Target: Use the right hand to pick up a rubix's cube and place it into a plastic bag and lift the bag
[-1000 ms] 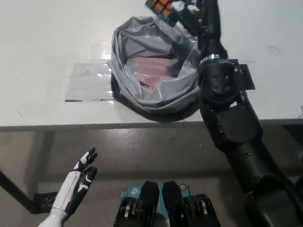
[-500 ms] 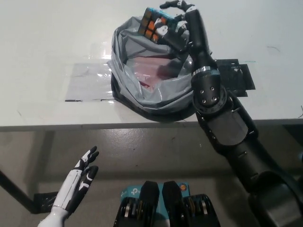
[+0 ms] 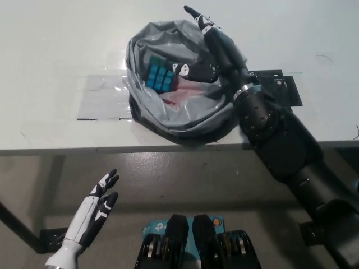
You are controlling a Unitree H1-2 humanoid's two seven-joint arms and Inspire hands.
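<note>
White left hand point(image 3: 92, 216) low at lower left, below the table edge point(image 3: 84, 149), fingers apart, holding nothing; same idle pose as a second ago. On the tabletop, clear tape patch point(image 3: 104, 95) just left of the grey plastic bag point(image 3: 140, 109), bag mouth open and upward. Rubix's cube point(image 3: 160, 76) now down inside the bag, blue face up, resting against the pink lining; half a second ago held above the rim, orange face showing. Black right hand point(image 3: 208, 53) over the bag's right side, fingers spread, one pointing away past the rim, others reaching toward the cube; contact with the cube not clear, looks released. Black tape patch point(image 3: 283, 87) right of the bag, partly under the arm. Judgement: placing step likely done; remaining, grasping the bag rim and lifting.
</note>
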